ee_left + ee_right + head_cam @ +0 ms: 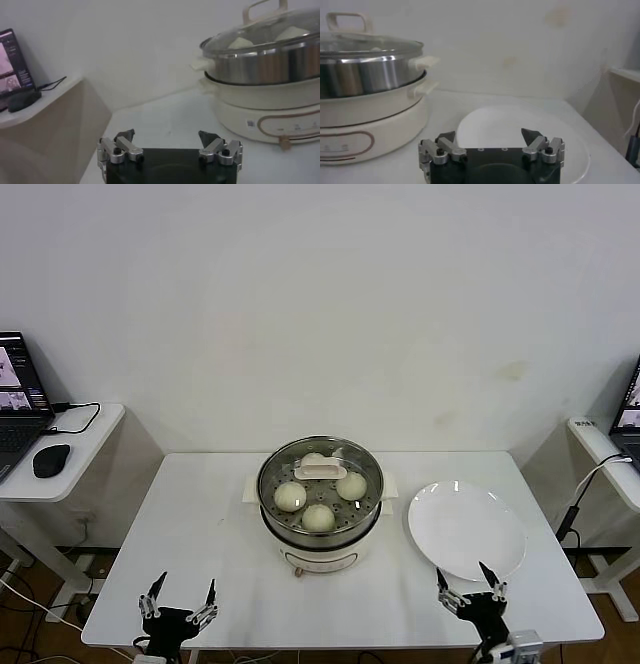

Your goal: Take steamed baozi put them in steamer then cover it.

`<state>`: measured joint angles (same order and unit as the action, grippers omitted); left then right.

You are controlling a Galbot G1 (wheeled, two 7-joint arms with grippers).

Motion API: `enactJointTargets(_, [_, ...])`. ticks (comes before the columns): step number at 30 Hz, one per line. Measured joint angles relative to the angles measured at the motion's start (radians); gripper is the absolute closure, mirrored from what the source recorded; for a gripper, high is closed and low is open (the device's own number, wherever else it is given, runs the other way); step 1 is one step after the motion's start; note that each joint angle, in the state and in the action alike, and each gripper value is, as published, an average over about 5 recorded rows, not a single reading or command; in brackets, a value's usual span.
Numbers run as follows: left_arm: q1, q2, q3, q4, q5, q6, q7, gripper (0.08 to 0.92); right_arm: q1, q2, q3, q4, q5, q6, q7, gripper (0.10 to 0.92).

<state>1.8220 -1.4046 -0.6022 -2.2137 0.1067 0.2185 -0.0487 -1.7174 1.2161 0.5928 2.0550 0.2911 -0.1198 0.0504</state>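
White desk (200, 534) is seen carrying all items; a white wall stands behind it. Side tables are noted at both edges of the head view, the left one bearing a laptop (18, 399) and a dark mouse (50, 460).

Steamer (320, 514), stainless steel on a white base, is placed at the desk's centre. It is closed by the cover (290, 467), a clear glass lid with a cream-white handle at its middle. Four steamed baozi (290, 497) are seen through the glass, resting on the perforated tray inside.

Flat white plate (465, 529) is set just beside the steamer on the robot's right, with nothing on it.

Left tool (180, 596) is held at the desk's near edge, to the left of the steamer and apart from it, fingers spread wide, nothing held. Right tool (471, 582) is held over the plate's near rim, fingers likewise spread wide, nothing held.
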Motion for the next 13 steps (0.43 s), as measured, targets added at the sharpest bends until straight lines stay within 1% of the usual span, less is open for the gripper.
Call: enactJointTargets(13, [0.023,-0.004,0.003,-0.046,0.016,0.004,0.008,0.177,0.013,0.015,0.011,-0.002,-0.022,0.003,-0.009,0.203])
